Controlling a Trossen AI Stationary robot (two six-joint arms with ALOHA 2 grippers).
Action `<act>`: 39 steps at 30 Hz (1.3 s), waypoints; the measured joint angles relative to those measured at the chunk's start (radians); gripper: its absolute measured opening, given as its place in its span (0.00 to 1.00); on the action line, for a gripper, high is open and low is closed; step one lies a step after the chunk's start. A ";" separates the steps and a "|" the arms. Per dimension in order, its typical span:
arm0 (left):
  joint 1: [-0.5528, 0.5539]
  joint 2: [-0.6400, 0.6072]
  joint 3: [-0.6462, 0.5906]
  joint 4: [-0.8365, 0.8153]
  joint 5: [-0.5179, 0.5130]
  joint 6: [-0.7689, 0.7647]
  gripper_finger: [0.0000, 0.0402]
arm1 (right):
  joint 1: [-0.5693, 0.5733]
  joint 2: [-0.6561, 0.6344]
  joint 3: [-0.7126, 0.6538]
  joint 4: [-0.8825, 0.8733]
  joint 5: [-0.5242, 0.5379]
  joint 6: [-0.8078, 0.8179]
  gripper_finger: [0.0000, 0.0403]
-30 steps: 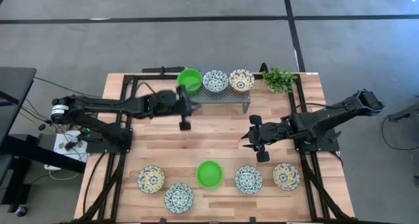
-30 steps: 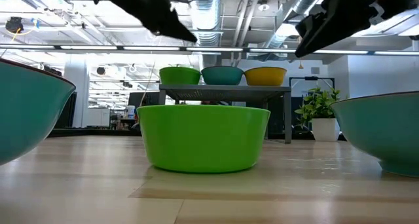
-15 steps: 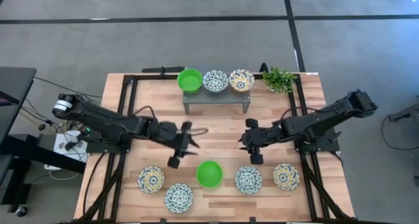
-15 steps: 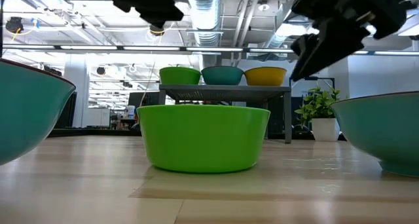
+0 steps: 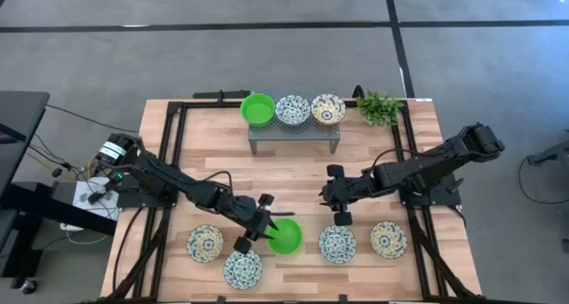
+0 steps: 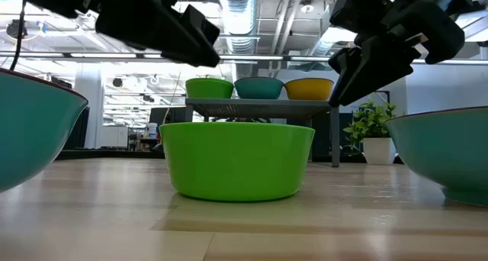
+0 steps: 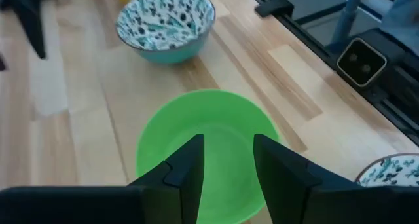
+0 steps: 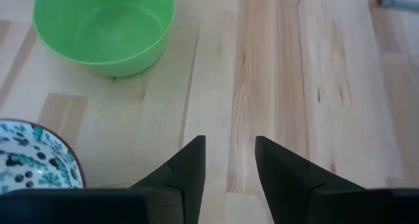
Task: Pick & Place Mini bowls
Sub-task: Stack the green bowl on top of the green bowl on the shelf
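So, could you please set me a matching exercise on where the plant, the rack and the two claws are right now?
Things:
1. plant
2. rack
3. left claw
4. right claw

Places or states:
A. open, over the front green bowl
B. carries three bowls
C. open, over bare table
D. just right of the rack

Pairs: 1-D, 2-B, 3-A, 4-C
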 joint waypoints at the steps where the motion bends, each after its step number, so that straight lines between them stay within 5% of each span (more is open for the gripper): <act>1: -0.004 0.014 0.000 0.004 0.009 -0.004 0.33 | -0.003 -0.003 0.000 -0.001 0.000 -0.016 0.31; 10: -0.044 0.141 0.000 0.058 0.025 -0.016 0.33 | -0.010 -0.022 0.036 -0.006 0.000 -0.050 0.30; 39: -0.066 0.154 0.000 0.059 0.021 -0.021 0.33 | -0.012 -0.022 0.063 -0.007 0.000 -0.168 0.31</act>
